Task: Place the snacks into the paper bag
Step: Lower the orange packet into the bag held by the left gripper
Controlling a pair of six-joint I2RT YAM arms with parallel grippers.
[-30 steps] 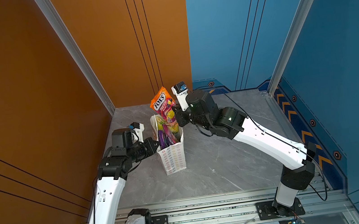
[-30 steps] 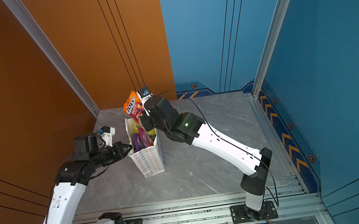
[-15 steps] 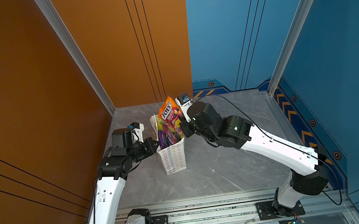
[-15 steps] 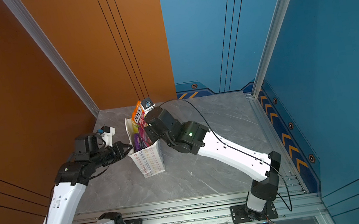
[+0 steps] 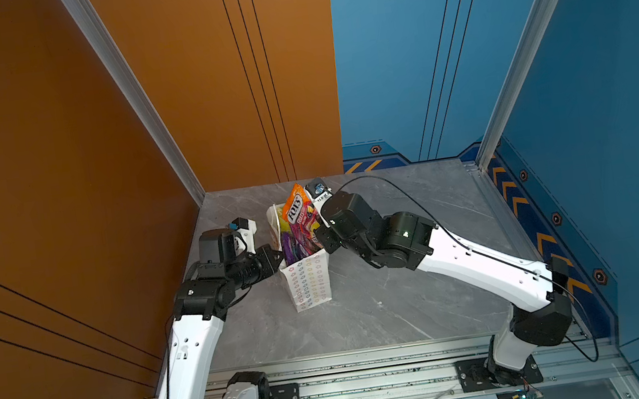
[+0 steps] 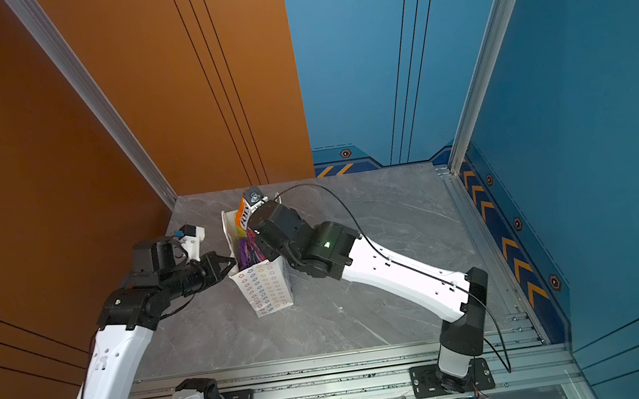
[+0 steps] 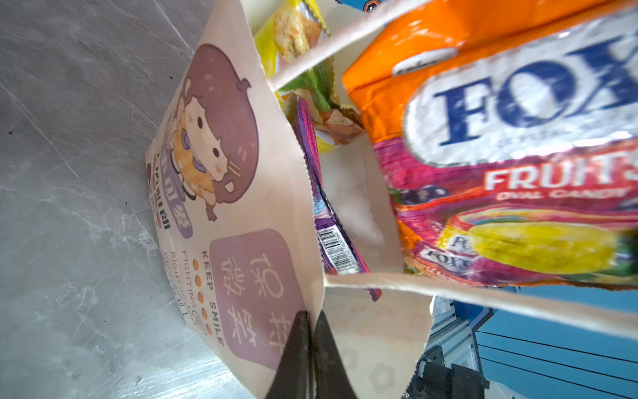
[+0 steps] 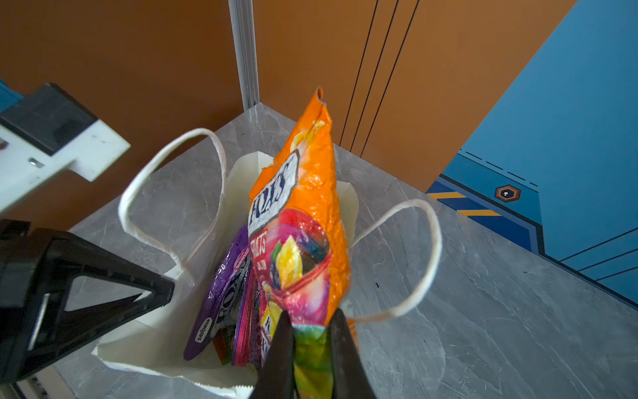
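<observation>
Lowered crinkly orange packet (image 8: 303, 207) in clenched right hand (image 8: 307, 331), left hand (image 7: 309, 331) seemingly pinching stiff paper bag (image 7: 269, 193) rim.

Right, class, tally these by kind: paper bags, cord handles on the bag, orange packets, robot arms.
paper bag: 1
cord handles: 2
orange FOX'S packet: 1
robot arms: 2
Total: 6

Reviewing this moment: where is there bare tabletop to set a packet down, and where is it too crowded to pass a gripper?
Bare grey table lies behind the right arm toward the blue wall, and in front of the paper bag toward the rail. It is crowded at the bag's mouth: the left gripper pinches the rim, and the right gripper holds the orange packet above the packets inside.
</observation>
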